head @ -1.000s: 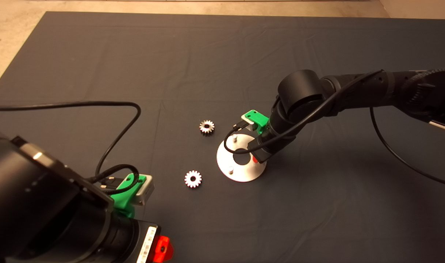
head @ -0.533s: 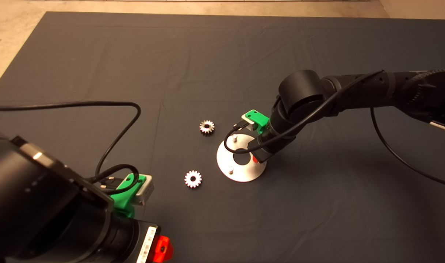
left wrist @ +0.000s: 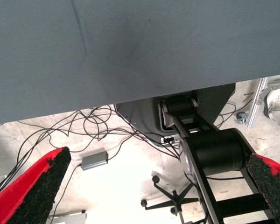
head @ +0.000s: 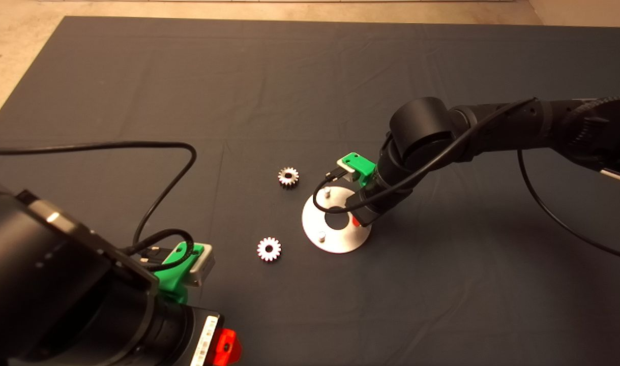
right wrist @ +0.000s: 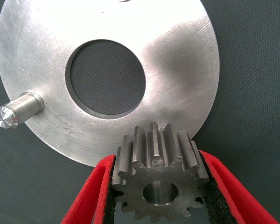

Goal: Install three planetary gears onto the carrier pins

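My right hand (right wrist: 156,186) has its red fingers (right wrist: 100,184) clamped on one planetary gear (right wrist: 156,179), pads pressed to the teeth on both sides, bore facing the wrist camera. It sits over the rim of the round silver plate (right wrist: 177,79), on the side nearest the right arm; from above, that arm's wrist covers this part of the plate (head: 340,241), so I cannot tell whether the gear is over a pin. I can see two carrier pins from above, one on the far side (head: 327,191) and one on the near side (head: 321,236), both bare (the wrist camera shows one of them (right wrist: 16,112) standing clear of the gear). Two more gears lie flat on the bench mat (head: 137,76), one beyond the plate (head: 288,177), one nearer me (head: 269,249), both apart from it. My left hand (left wrist: 144,186) is parked at the lower left, fingers spread wide, holding nothing.
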You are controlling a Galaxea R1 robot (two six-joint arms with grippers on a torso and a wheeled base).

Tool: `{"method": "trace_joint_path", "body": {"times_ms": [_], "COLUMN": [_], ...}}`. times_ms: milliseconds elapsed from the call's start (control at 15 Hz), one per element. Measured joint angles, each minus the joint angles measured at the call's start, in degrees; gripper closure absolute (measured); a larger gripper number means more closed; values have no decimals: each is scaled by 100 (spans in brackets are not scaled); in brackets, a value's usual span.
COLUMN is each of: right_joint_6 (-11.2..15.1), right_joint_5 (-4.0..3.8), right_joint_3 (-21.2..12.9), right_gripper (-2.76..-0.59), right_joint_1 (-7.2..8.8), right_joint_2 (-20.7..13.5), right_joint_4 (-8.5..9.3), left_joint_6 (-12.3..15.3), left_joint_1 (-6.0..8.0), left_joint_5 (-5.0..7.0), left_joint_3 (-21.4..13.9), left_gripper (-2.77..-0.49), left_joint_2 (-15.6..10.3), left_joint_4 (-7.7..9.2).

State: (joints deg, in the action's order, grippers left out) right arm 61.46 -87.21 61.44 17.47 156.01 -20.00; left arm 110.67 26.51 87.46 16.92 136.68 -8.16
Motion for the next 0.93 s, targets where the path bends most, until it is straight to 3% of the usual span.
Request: {"method": "trace_joint_path", "body": {"times_ms": [933], "right_joint_6": [-140], "right_joint_5": [26], "right_joint_3": [138], "right_gripper": [-110], "right_joint_1": [20], "right_joint_2": [1], "right_joint_4": [2], "left_joint_6": [0], "left_joint_1": [-30], "left_joint_5": [0], "left_joint_3": [0], "left_gripper": [-276], "left_joint_2": [1], "left_joint_4": [0]}}
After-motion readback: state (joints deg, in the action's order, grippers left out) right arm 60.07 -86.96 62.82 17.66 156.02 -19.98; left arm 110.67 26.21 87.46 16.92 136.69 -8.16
